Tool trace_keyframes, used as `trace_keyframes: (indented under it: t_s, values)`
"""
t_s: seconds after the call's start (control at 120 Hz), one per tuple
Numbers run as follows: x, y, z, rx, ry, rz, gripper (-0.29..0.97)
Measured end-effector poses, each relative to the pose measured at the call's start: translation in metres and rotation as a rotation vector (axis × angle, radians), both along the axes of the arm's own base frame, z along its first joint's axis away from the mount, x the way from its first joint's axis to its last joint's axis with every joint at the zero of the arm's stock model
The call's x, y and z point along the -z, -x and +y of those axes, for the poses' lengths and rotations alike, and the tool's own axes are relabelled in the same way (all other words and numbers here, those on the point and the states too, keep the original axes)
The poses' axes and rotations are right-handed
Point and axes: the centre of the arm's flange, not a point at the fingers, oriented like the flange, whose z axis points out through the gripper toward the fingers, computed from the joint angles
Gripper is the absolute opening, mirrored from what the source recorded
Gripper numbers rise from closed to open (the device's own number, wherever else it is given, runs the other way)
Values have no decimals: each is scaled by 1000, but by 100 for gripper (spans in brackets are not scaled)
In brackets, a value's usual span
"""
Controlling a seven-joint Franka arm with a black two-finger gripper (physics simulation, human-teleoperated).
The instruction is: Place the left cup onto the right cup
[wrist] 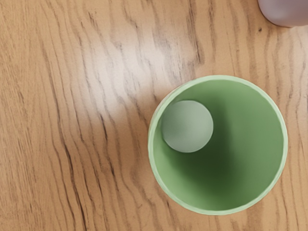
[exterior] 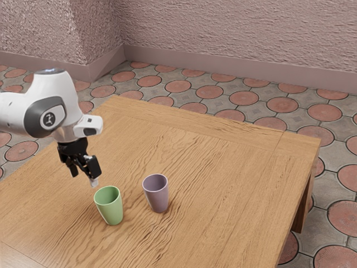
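While upright, cup [exterior: 109, 204] beneath end effector [exterior: 83, 175]

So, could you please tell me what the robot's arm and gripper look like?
The arm has smooth, rounded white shells, and a dark grey round cap on its joint bears a small white mark. The gripper is black and blocky, with two short fingers, one of which ends in a pale tip.
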Motion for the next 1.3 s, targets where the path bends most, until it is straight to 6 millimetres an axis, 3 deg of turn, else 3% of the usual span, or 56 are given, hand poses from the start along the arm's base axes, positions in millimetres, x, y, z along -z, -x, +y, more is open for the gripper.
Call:
trace_keyframes:
  t_s: [0.567, 0.85, 1.3]
  values:
    - [35, -6, -3, -3, -15, -56, 67]
    - [49, -11, -9, 6, -22, -63, 45]
    - [80, -18, -13, -9, -17, -47, 39]
